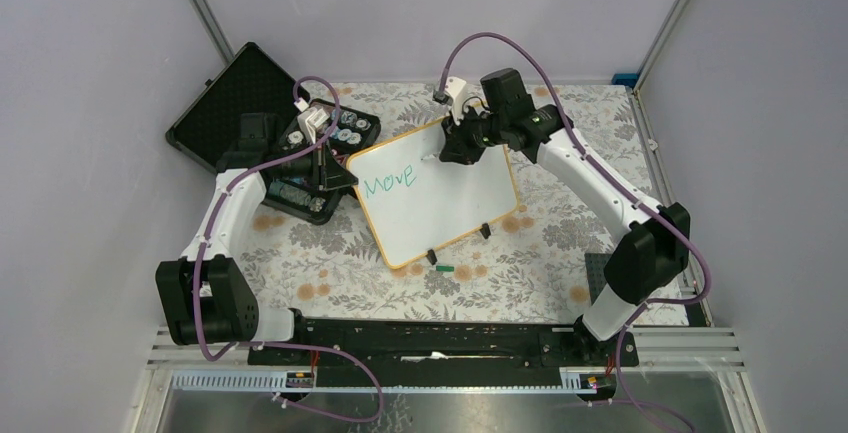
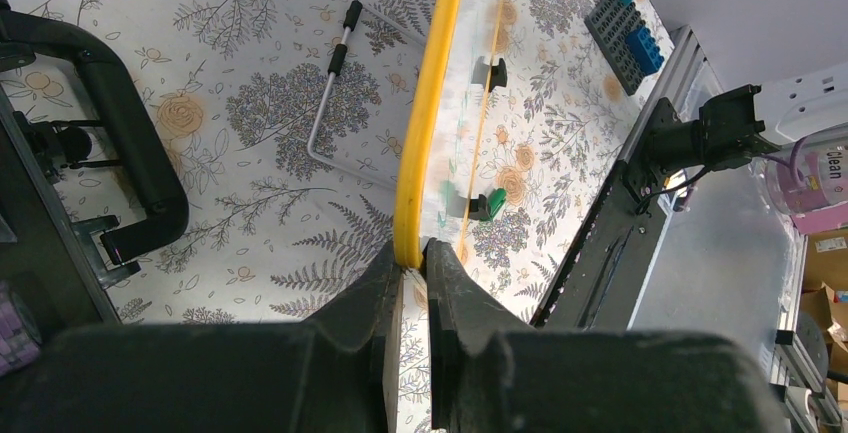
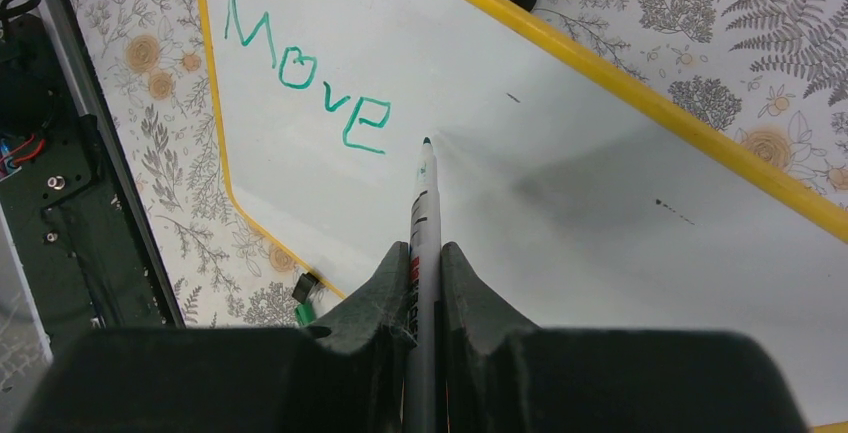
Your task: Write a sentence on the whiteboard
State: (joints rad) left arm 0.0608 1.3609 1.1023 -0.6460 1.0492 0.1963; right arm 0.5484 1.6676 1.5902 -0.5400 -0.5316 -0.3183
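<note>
The whiteboard with its orange-yellow rim lies tilted on the floral cloth. Green handwriting on it reads "Move", also in the right wrist view. My left gripper is shut on the whiteboard's yellow rim at its left corner. My right gripper is shut on a grey marker, whose green tip is just right of the "e", at or just above the board surface. In the top view the right gripper is over the board's upper middle.
An open black foam-lined case and a black tray of parts sit at the back left. A green marker cap lies by the board's near edge. A blue and grey block lies at the right table edge.
</note>
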